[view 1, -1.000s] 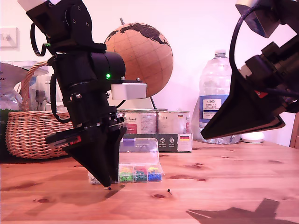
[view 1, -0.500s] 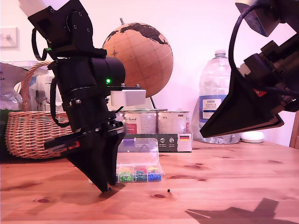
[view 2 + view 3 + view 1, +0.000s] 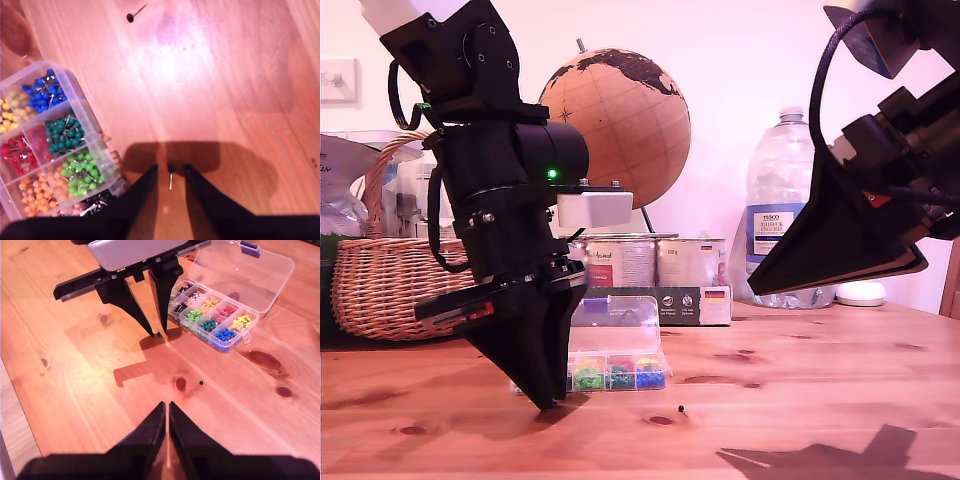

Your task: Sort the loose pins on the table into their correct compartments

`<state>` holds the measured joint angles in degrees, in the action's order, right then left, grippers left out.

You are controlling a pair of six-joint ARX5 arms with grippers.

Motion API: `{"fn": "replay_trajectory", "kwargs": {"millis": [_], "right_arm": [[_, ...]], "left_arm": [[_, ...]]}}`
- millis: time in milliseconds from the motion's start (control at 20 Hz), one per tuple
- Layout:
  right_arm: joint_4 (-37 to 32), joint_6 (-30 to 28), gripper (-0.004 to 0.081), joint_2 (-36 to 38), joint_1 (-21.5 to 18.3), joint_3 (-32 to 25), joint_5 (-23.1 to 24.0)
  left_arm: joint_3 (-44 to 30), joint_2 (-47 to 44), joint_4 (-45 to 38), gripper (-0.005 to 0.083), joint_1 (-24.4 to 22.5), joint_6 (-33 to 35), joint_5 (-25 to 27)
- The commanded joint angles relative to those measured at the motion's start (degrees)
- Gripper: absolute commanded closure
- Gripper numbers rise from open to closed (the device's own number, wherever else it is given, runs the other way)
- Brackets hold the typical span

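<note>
My second tool (image 3: 166, 410), jaws nearly together and empty, hangs above the worktop (image 3: 75, 380); beyond, a dark pin (image 3: 200, 383) lies loose, then my first tool (image 3: 170, 172), narrowly parted, straddles a blue pin (image 3: 170, 170) beside the compartments (image 3: 55, 145).

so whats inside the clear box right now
The clear box holds cells of pin heads: blue, dark green, light green, red, orange and yellow. My first gripper covers part of the nearest cells, so their contents are unclear.
</note>
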<state>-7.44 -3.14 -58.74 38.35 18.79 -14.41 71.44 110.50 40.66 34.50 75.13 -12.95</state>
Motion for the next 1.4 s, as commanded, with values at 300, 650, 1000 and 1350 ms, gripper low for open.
{"fn": "replay_trajectory", "kwargs": {"millis": [300,650,1000,1350], "right_arm": [[-0.46,-0.35,0.0782,-0.35,0.26,0.81,0.04],[-0.44,-0.35,0.0782,-0.35,0.26,0.81,0.04],[-0.44,-0.35,0.0782,-0.35,0.26,0.81,0.04],[-0.42,-0.35,0.0782,-0.35,0.26,0.81,0.02]], "left_arm": [[-1.33,1.81,0.74,0.069,1.03,-0.13,1.07],[-1.33,1.81,1.05,0.0747,1.38,-0.07,1.01],[-1.33,1.81,1.09,0.0777,1.57,-0.09,1.03],[-1.31,1.79,1.49,0.079,1.57,-0.09,1.53]]}}
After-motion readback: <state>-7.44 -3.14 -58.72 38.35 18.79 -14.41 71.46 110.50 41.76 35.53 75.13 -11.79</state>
